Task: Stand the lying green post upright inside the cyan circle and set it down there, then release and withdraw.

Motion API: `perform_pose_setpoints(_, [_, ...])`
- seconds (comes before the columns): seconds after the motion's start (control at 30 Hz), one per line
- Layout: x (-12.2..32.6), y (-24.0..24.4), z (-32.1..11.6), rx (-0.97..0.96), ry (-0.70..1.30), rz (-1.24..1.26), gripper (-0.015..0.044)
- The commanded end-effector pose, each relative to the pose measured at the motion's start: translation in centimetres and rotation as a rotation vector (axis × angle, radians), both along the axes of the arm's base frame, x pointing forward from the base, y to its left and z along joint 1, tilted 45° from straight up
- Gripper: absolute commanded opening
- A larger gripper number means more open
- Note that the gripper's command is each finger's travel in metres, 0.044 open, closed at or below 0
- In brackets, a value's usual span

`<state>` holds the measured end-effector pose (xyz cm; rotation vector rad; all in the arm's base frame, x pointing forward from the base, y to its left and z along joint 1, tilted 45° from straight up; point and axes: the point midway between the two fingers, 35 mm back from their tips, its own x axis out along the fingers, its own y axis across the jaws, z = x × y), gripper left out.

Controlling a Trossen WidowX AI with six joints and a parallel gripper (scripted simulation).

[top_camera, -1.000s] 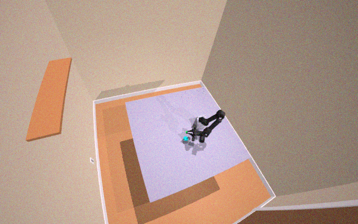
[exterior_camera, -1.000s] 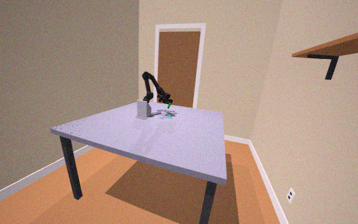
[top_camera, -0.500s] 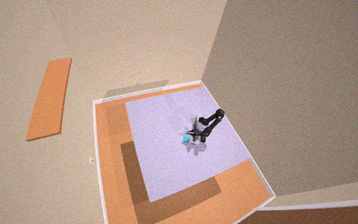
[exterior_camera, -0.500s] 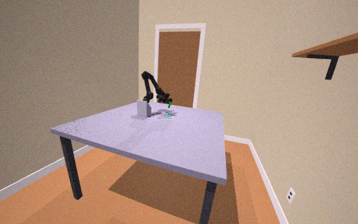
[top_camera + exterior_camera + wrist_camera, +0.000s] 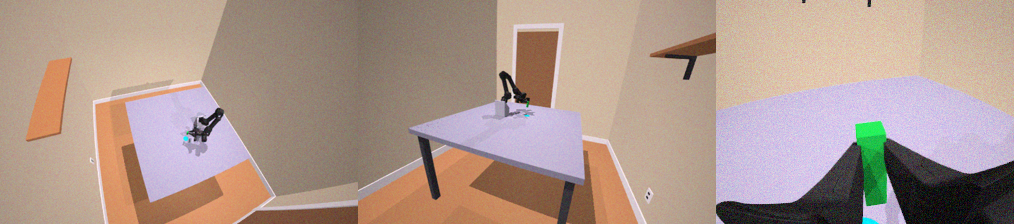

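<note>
The green post [image 5: 187,132] [image 5: 527,104] [image 5: 875,172] is held in the air, close to upright with a slight lean in the exterior view. My gripper [image 5: 528,99] [image 5: 871,146] is shut on it near its upper end, with one dark finger on each side in the wrist view. The cyan circle [image 5: 186,138] [image 5: 526,115] [image 5: 873,221] lies flat on the table. The post hangs above the table, and its lower end does not touch it. In the wrist view the circle is cut off by the bottom edge of the frame.
The lilac table [image 5: 160,171] [image 5: 529,143] [image 5: 791,120] carries the arm. A light grey block [image 5: 500,108] stands on it close to the arm's base, left of the circle in the exterior view. A brown shelf [image 5: 50,98] [image 5: 695,46] is on the wall, away from the table.
</note>
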<state>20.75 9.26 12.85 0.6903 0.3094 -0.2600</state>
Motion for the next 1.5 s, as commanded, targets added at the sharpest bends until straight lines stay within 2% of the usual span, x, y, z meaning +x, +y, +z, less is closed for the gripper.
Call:
perform_pose_setpoints(0.0, [-0.2, -0.2, 0.1, 0.022, -0.028, -0.013, 0.0022])
perform_pose_setpoints(0.43, [-0.7, -0.3, 0.6, 0.085, -0.103, -0.038, 0.0022])
perform_pose_setpoints(1.0, [-0.7, -0.2, 0.6, 0.086, -0.104, -0.038, 0.0022])
perform_pose_setpoints(1.47, [-0.4, 1.8, -0.8, 0.088, -0.096, -0.041, 0.0022])
